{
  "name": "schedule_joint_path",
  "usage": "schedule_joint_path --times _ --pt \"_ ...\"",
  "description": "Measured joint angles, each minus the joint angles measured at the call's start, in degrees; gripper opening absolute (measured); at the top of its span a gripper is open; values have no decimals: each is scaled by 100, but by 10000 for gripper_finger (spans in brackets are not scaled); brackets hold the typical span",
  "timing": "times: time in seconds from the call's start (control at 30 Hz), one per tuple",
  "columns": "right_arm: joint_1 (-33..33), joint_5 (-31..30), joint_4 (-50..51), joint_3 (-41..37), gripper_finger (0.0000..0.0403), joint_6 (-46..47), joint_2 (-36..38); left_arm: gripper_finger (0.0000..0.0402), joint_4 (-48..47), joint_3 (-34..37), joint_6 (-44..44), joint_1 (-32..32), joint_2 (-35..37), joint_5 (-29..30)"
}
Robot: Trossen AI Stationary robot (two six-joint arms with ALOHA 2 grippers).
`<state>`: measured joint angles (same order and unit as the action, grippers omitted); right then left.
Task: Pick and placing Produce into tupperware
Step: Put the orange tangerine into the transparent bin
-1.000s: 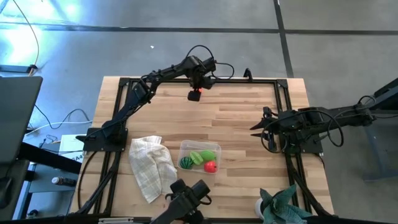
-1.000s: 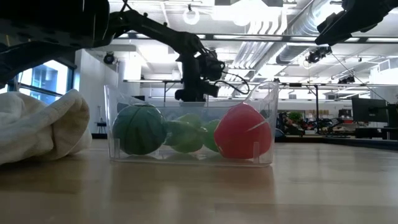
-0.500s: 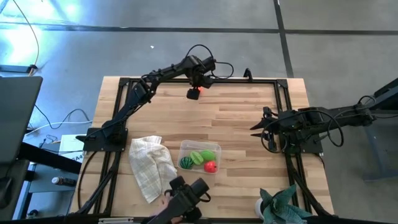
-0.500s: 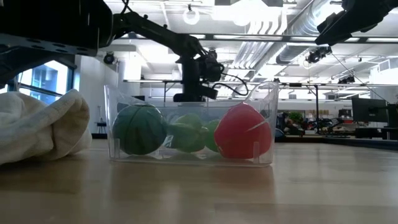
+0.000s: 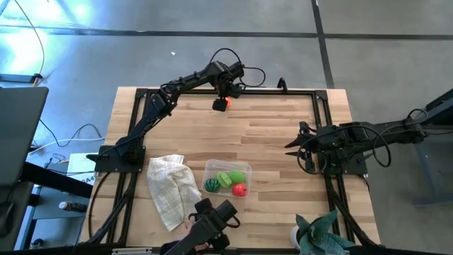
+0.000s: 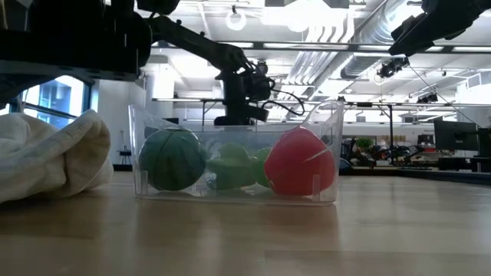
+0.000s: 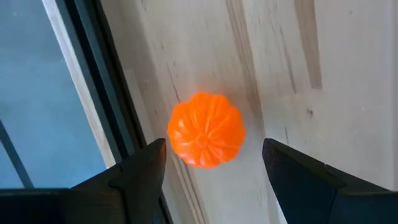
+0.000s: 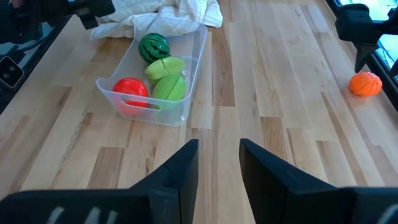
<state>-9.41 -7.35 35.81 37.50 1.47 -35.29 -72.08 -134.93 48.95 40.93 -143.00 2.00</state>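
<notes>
The orange produce (image 7: 206, 129), a small ribbed pumpkin, lies on the wood by the table's far edge (image 5: 221, 103). My left gripper (image 7: 213, 146) hangs open straight above it, pointing down, one finger on either side and clear of it. The tupperware (image 5: 246, 170) stands a little to the front of the table's middle. It holds the round green piece (image 8: 153, 46), the light-green leafy piece (image 8: 168, 78) and the red piece (image 8: 130, 90). My right gripper (image 8: 219, 165) waits at the table's right, partly open with nothing between its fingers.
A white checked cloth (image 5: 172, 188) lies bunched just left of the tupperware. A teal spiky plant (image 5: 322, 234) stands at the near right corner. A black frame rail (image 7: 102, 93) runs close beside the pumpkin. Bare wood lies between pumpkin and tupperware.
</notes>
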Motion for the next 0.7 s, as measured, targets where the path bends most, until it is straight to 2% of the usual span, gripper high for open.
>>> schedule_joint_path --times 0.27,0.53,0.7 --pt "-2 0 0 0 106 0 2 255 244 0 74 0 -65 0" --pt "0 0 0 0 106 0 2 255 -94 121 75 35 -221 30" --pt "0 0 0 0 106 -2 2 255 50 122 119 33 -266 104"
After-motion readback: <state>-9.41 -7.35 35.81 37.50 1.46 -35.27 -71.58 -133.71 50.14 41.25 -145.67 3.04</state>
